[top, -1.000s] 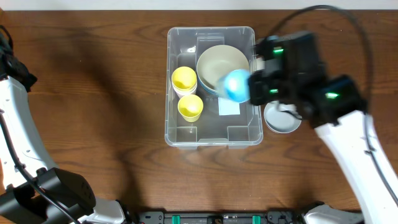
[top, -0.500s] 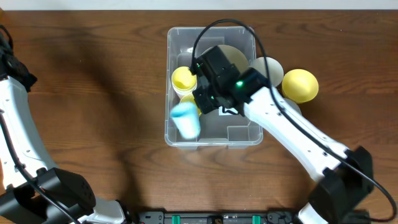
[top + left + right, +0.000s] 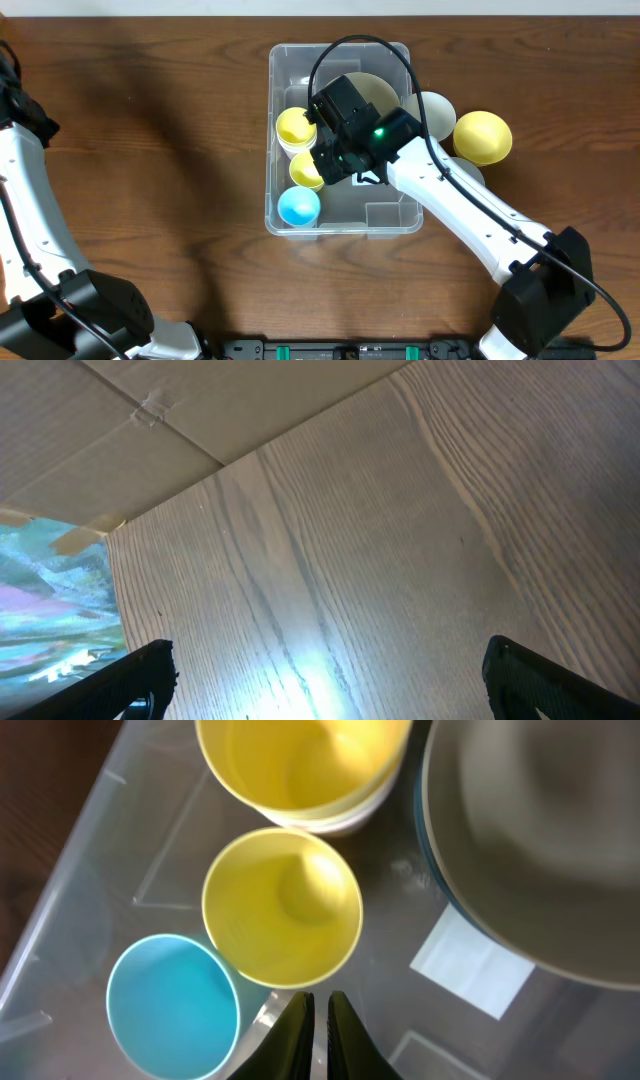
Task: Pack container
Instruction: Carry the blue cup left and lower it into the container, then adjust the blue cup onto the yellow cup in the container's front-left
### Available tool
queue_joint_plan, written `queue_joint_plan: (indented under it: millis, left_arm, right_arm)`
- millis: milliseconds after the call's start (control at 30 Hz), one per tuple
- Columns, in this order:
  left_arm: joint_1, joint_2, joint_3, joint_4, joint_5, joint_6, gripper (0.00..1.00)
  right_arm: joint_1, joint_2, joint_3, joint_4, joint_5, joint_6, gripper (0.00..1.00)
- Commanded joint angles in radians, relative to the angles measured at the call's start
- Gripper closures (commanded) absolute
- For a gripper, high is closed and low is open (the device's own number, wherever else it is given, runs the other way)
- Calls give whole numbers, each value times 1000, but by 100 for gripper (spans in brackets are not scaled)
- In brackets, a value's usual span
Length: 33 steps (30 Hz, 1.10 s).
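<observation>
The clear container (image 3: 385, 215) sits mid-table. Inside stand a blue cup (image 3: 298, 206) at the front left corner, a yellow cup (image 3: 305, 171) behind it and another yellow cup (image 3: 295, 126) nested in a white one. A large cream bowl (image 3: 378, 92) fills the back right. My right gripper (image 3: 319, 1020) hangs inside the bin, shut and empty, its tips just right of the front yellow cup (image 3: 282, 907). The white label (image 3: 472, 963) shows on the bin floor. My left gripper (image 3: 330, 685) is wide open over bare wood, holding nothing.
A white bowl (image 3: 437, 108) and a yellow bowl (image 3: 483, 137) lie on the table just right of the bin. The right arm (image 3: 470, 220) crosses the bin's front right corner. The left arm (image 3: 25, 210) stays along the left table edge.
My right gripper carried the blue cup from the bin's right side to its front left corner and let it go; the cup now stands there. The left arm has not moved.
</observation>
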Motion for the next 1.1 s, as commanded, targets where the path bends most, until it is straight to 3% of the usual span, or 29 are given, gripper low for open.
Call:
queue_joint_plan:
  millis: [0, 133, 300, 467, 633, 1067]
  left_arm:
    - [3, 8, 3, -2, -19, 5, 2]
    - [3, 8, 3, -2, -19, 5, 2]
    - [3, 8, 3, -2, -19, 5, 2]
    - [3, 8, 3, -2, -19, 5, 2]
    - [3, 8, 3, -2, -19, 5, 2]
    - [3, 8, 3, -2, -19, 5, 2]
  right_arm:
    - [3, -29, 8, -17, 9, 8, 92]
    - [3, -46, 8, -50, -1, 7, 90]
    - [4, -47, 8, -117, -105, -8, 81]
    - [38, -47, 8, -163, -157, -32, 60]
    - [105, -46, 1, -149, -143, -68, 46]
    - [175, -36, -55, -153, 66, -23, 47]
